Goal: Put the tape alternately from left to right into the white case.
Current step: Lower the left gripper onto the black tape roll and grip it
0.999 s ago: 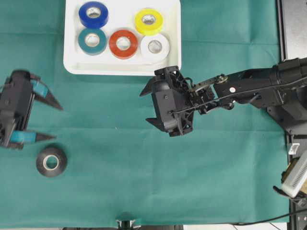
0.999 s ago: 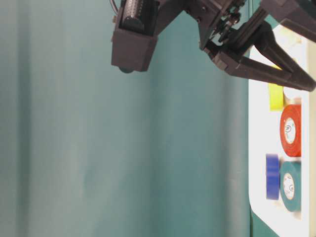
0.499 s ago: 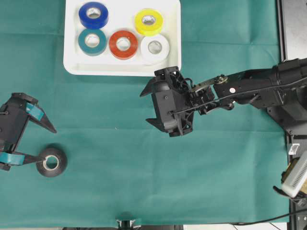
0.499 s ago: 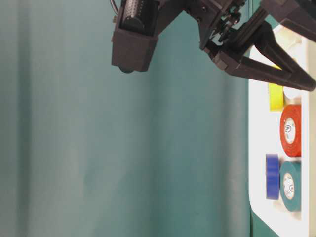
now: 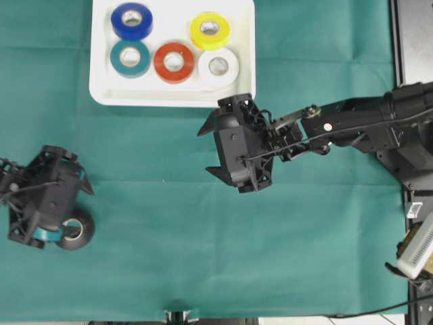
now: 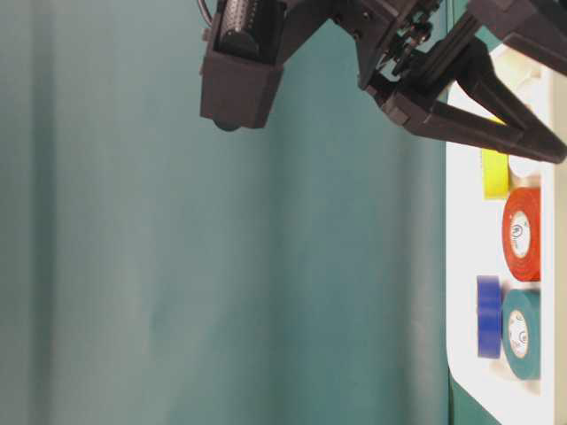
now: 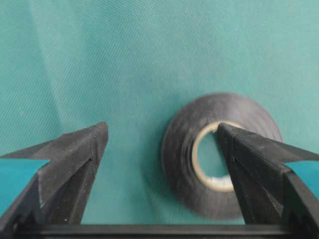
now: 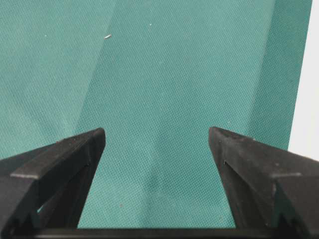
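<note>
Five rolls already lie in the case (image 5: 101,91) at twelve o'clock of the overhead view: blue (image 5: 132,20), teal (image 5: 130,58), red (image 5: 174,62), yellow (image 5: 210,30) and white (image 5: 218,66). Only the black roll (image 5: 74,231) is left, flat on the green cloth (image 5: 169,237) at about eight o'clock, well apart from the case. By my reading the step in hand is the pick-up of this last roll, and it falls to the left gripper (image 7: 159,144), which hangs right over it. Its jaws stand wide open and grip nothing. In the wrist view the right-hand finger (image 7: 249,154) sits over the roll's pale core while the other is out on bare cloth at nine o'clock of the roll, so one wall of the ring lies between them. Whether the finger touches the roll, I cannot tell. The next move, as I judge it, calls for a descent until the tips straddle that wall, then a firm close, a lift, and a carry toward twelve o'clock into the free space of the case. If the finger lands on top of the rim and not inside the hole, the roll may skid on the cloth. The right gripper (image 8: 154,144) waits near the middle, just at six o'clock of the case, also open wide, with only cloth between its fingers.
</note>
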Robot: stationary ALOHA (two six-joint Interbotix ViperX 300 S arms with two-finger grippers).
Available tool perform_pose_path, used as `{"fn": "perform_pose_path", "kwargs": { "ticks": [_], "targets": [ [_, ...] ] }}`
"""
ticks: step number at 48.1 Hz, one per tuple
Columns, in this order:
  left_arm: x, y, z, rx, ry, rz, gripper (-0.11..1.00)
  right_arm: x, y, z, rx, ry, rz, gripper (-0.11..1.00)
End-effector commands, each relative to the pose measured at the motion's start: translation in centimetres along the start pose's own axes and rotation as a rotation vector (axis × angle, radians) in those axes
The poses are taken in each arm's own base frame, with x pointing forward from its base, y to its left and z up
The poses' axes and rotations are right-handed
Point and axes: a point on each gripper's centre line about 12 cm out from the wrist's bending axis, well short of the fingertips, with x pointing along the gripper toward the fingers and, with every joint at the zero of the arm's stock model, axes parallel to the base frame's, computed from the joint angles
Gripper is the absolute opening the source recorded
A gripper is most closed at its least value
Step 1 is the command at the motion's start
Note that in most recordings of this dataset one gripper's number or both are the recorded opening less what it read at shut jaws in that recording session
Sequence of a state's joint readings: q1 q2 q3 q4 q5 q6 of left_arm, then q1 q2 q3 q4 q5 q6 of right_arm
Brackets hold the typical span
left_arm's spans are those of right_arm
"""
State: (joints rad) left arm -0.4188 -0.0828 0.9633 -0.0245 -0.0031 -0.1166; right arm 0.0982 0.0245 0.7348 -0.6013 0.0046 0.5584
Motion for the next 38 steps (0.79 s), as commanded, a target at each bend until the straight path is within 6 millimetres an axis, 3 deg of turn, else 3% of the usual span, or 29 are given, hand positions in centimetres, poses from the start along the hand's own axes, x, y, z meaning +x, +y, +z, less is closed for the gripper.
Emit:
{"fn": "perform_pose_path", "kwargs": {
  "ticks": [1, 20, 38],
  "targets": [
    [0.6, -0.5, 1.0, 0.008, -0.011, -0.010, 0.97, -0.7, 0.1, 1.1, -0.002, -0.038, 0.002, 0.58],
    [1.1, -0.8, -1.2, 0.022, 0.144, -0.001, 0.94, -0.8, 0.1, 1.2, -0.004, -0.045, 0.005, 0.58],
    [0.1, -0.7, -1.0, 0.021, 0.150, 0.001, 0.89, -0.8, 0.1, 1.2, -0.004, -0.045, 0.006, 0.58]
  ]
}}
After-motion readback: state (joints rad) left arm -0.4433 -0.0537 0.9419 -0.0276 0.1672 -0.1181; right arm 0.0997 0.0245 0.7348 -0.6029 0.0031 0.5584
